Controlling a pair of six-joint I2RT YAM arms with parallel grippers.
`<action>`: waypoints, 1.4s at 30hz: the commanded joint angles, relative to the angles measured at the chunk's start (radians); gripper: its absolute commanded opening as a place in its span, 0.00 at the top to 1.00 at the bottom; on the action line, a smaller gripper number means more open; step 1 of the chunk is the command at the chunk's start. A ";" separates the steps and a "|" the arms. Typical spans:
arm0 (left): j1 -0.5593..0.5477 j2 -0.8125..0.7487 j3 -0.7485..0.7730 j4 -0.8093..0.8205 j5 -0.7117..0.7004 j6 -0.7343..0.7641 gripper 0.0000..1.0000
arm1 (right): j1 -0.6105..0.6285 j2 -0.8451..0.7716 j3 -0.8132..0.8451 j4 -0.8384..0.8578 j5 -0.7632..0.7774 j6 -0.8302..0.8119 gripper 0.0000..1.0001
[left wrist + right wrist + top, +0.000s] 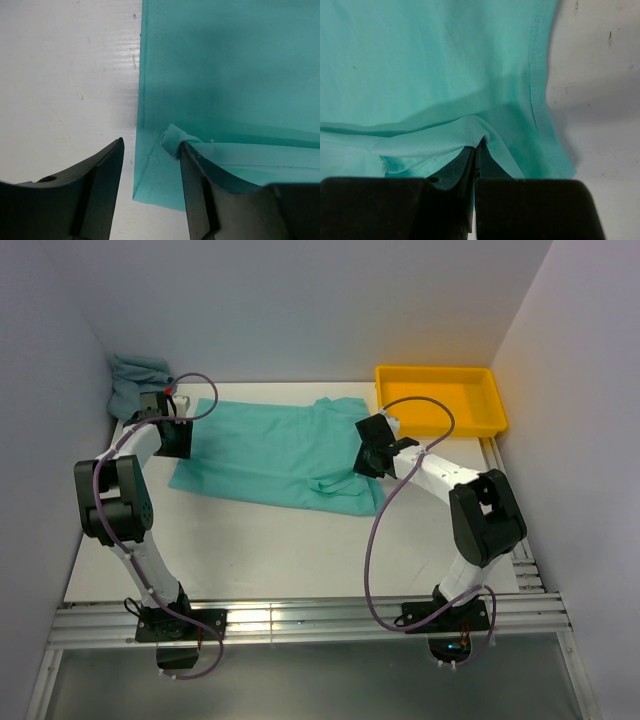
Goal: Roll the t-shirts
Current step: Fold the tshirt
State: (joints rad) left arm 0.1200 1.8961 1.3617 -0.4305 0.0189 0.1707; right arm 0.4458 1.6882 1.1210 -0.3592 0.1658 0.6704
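Note:
The mint-green t-shirt [265, 450] lies spread flat across the middle of the white table. The blue-grey teal t-shirt [135, 382] is bunched in the far left corner. My left gripper [172, 437] is at the mint shirt's left edge. In the left wrist view it [151, 145] is open, with the shirt's folded corner [160, 175] between its fingers and a small puckered fold [172, 140] at the right fingertip. My right gripper [375, 457] is at the shirt's right end. In the right wrist view it [477, 146] is shut on a raised fold of the mint shirt [435, 142], near the hem [540, 100].
A yellow tray [440, 400] stands at the far right corner. White walls close in the table on the left, back and right. A metal rail [300, 620] runs along the near edge by the arm bases.

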 commanded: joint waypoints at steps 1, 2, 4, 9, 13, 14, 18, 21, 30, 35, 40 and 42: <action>0.000 -0.063 -0.016 0.013 -0.014 -0.004 0.45 | -0.016 0.016 0.053 0.022 -0.002 -0.017 1.00; 0.003 -0.069 -0.021 0.007 -0.014 -0.004 0.44 | -0.019 0.022 0.056 0.022 -0.008 -0.018 1.00; 0.013 -0.090 -0.038 0.004 0.010 -0.008 0.39 | -0.021 0.028 0.056 0.025 -0.011 -0.014 1.00; 0.030 -0.124 -0.062 0.006 0.035 -0.010 0.31 | -0.032 0.039 0.057 0.037 -0.022 -0.012 1.00; 0.046 -0.126 -0.062 0.003 0.061 -0.014 0.22 | -0.039 0.051 0.066 0.043 -0.032 -0.012 1.00; 0.050 -0.129 -0.064 0.003 0.062 -0.014 0.13 | -0.038 0.054 0.069 0.042 -0.035 -0.012 1.00; 0.061 -0.134 -0.061 0.006 0.079 -0.023 0.12 | -0.042 0.067 0.080 0.039 -0.040 -0.015 1.00; 0.064 -0.120 -0.052 -0.013 0.101 -0.030 0.16 | -0.045 0.073 0.088 0.037 -0.045 -0.019 1.00; 0.064 -0.134 -0.176 0.025 0.069 -0.013 0.51 | -0.068 0.114 0.160 0.020 -0.089 -0.029 1.00; 0.069 -0.129 -0.225 0.050 0.053 -0.005 0.70 | -0.084 0.153 0.198 0.006 -0.130 -0.026 1.00; 0.069 -0.150 -0.254 0.065 0.041 0.000 0.76 | -0.098 0.159 0.186 0.005 -0.138 -0.022 0.84; 0.069 -0.166 -0.262 0.076 0.035 0.000 0.76 | -0.098 0.133 0.160 0.009 -0.135 -0.019 0.72</action>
State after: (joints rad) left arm 0.1829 1.7927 1.1137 -0.3962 0.0700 0.1635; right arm 0.3565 1.8507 1.2827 -0.3573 0.0357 0.6563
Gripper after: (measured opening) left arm 0.239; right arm 0.225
